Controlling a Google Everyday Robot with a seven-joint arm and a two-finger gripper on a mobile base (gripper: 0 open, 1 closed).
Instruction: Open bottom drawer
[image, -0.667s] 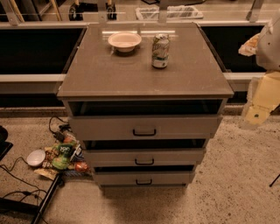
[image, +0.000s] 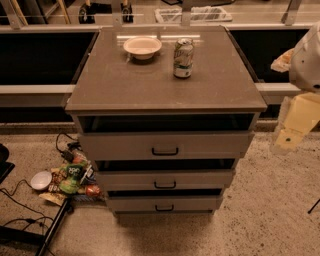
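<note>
The grey-brown cabinet (image: 165, 85) stands in the middle of the camera view with three drawers. The bottom drawer (image: 200, 203) is the lowest, a low flat front with a small dark bar handle (image: 164, 208) and a dark gap above it. The middle drawer (image: 200, 179) and the taller top drawer (image: 210, 145) sit above it. My gripper (image: 296, 127), a cream-coloured part at the end of the white arm, hangs at the right edge. It is level with the top drawer, to the right of the cabinet and well apart from the bottom drawer.
A white bowl (image: 142, 47) and a drink can (image: 183, 58) stand on the cabinet top. Snack packets (image: 74, 177), a small white bowl (image: 40, 180) and cables (image: 20, 210) lie on the floor at the left. A long dark counter (image: 35, 90) runs behind.
</note>
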